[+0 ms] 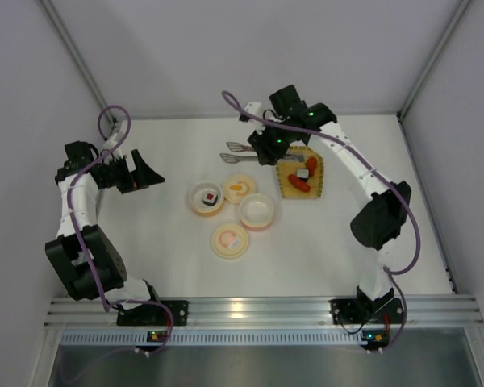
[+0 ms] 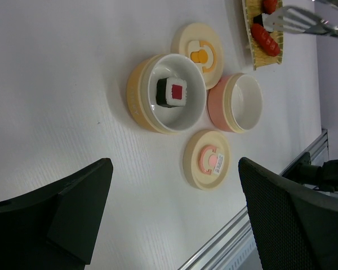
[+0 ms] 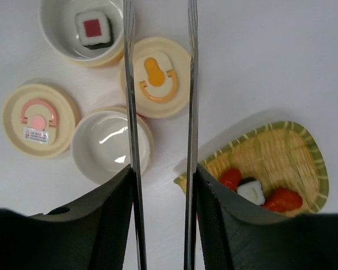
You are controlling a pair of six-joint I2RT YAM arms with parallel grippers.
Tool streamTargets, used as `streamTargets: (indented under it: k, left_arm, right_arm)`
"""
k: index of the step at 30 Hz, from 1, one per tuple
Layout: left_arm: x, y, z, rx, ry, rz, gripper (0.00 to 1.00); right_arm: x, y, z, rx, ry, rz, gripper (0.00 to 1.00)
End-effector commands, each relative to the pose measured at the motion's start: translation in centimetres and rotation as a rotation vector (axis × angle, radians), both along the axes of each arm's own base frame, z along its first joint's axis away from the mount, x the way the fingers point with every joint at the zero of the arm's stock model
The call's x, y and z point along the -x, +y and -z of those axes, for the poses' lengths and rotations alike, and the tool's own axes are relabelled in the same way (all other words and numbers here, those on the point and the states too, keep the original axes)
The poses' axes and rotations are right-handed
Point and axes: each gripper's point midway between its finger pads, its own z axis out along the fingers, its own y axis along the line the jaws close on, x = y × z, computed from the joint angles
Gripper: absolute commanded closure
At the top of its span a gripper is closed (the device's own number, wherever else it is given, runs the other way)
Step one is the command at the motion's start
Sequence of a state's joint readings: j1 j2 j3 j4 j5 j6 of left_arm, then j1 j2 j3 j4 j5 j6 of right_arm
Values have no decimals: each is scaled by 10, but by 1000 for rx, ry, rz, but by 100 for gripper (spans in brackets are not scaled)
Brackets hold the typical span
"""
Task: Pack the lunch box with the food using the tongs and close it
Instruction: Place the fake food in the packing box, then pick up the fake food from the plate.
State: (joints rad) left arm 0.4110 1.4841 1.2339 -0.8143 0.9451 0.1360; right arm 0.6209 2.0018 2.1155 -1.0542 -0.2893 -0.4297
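Right end effector (image 1: 268, 147), clamped on the tongs (image 1: 235, 147) (blades apart, nothing between them), should bring their tips from nine o'clock of the woven tray (image 3: 293, 157) over the red sausage (image 1: 300, 185) before squeezing.

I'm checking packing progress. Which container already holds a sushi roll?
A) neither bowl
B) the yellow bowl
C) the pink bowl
B: a sushi roll sits inside the yellow bowl, while the pink bowl beside it is empty.
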Motion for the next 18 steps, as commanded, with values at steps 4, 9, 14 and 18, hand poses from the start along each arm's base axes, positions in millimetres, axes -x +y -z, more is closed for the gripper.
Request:
streamTargets:
  k: [4, 9, 14, 18]
  left_arm:
    - [-1, -2, -20, -8, -74, 28, 2]
    - [-2, -4, -21, 14, -75, 35, 2]
    - [-4, -4, -22, 19, -78, 35, 2]
    - [-4, -4, -23, 18, -77, 30, 2]
  right_arm:
    - [-11, -107, -32, -44, -3, 220, 57]
    - [-13, -187, -13, 96, 4, 281, 57]
    - [-10, -229, -1, 205, 26, 218, 59]
    - [-8, -246, 4, 269, 15, 88, 60]
